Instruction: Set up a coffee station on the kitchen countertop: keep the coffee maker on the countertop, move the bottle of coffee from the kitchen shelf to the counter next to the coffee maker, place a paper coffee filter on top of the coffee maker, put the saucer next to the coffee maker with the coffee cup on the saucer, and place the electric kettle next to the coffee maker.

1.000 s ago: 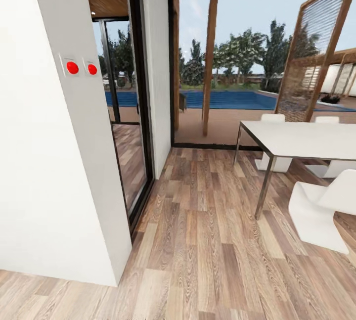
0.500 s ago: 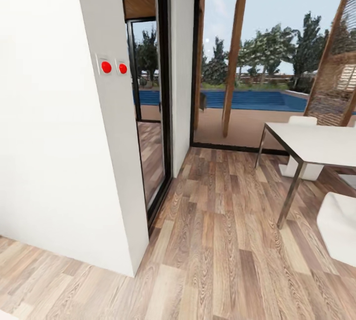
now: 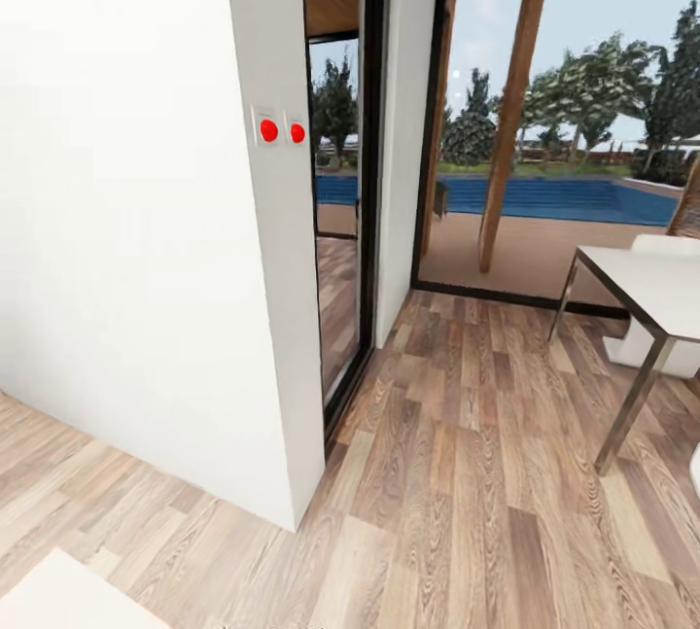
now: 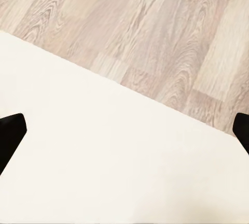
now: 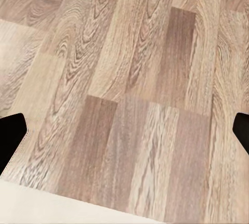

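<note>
- Wood floor [image 3: 467, 473] runs past a white wall [image 3: 126, 221] with two red buttons [image 3: 280, 131] to glass doors facing a pool [image 3: 544, 196]; a white table [image 3: 651, 284] stands at the right.
- Left gripper [image 4: 124, 130]: fingertips spread wide, holding nothing, above a pale surface [image 4: 104, 167].
- Right gripper [image 5: 124, 133]: likewise wide apart and empty, over floorboards.
- No countertop, coffee maker, bottle, filter, saucer, cup or kettle is in sight, so where they stand cannot be told.
- Judged from this, the robot is in transit; no step shows as done.
</note>
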`<state>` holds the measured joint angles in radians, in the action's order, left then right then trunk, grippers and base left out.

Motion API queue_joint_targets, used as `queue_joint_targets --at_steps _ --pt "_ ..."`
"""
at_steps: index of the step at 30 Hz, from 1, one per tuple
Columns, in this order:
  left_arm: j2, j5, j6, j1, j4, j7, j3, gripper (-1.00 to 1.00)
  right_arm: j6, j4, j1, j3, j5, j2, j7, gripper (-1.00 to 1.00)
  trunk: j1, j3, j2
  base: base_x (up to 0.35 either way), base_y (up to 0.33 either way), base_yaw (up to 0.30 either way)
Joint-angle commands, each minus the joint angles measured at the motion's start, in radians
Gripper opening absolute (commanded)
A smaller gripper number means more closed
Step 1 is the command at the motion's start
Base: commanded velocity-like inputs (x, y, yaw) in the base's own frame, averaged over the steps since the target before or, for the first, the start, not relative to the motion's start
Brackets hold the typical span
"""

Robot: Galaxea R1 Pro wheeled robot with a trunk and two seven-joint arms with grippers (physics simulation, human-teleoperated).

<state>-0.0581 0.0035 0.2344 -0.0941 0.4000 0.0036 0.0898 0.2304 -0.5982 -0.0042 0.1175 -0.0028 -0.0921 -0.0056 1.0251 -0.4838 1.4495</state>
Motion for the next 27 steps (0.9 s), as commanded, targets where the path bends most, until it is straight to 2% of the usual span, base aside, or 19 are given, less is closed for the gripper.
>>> queue_joint_targets --at_steps 1,7,14,20,27 --pt "0.001 0.0 0.003 -0.001 -0.001 0.0 0.015 1.0 0.003 0.001 0.0 0.001 0.0 0.0 -0.001 1.0 0.0 -0.001 0.001 0.0 0.0 0.277" --pt "0.001 0.0 0.003 -0.001 -0.001 0.0 0.021 1.0 0.004 0.001 0.0 -0.001 0.0 0.0 -0.001 1.0 0.0 -0.004 0.001 -0.191 -0.069 0.277" --pt "0.001 0.0 0.003 -0.001 -0.001 -0.001 0.022 1.0 0.004 0.002 0.0 -0.001 0.0 0.0 -0.001 1.0 0.0 -0.005 0.001 -0.263 -0.19 0.278" --pt "0.001 0.0 0.003 -0.001 -0.001 -0.001 0.022 1.0 0.004 0.002 0.0 -0.001 0.0 0.0 -0.001 1.0 0.0 -0.005 0.001 -0.146 -0.181 0.279" --pt "0.001 0.0 0.003 -0.001 -0.001 -0.001 0.022 1.0 0.004 0.002 0.0 -0.001 0.0 0.0 -0.001 1.0 0.0 -0.005 0.001 -0.045 -0.026 0.279"
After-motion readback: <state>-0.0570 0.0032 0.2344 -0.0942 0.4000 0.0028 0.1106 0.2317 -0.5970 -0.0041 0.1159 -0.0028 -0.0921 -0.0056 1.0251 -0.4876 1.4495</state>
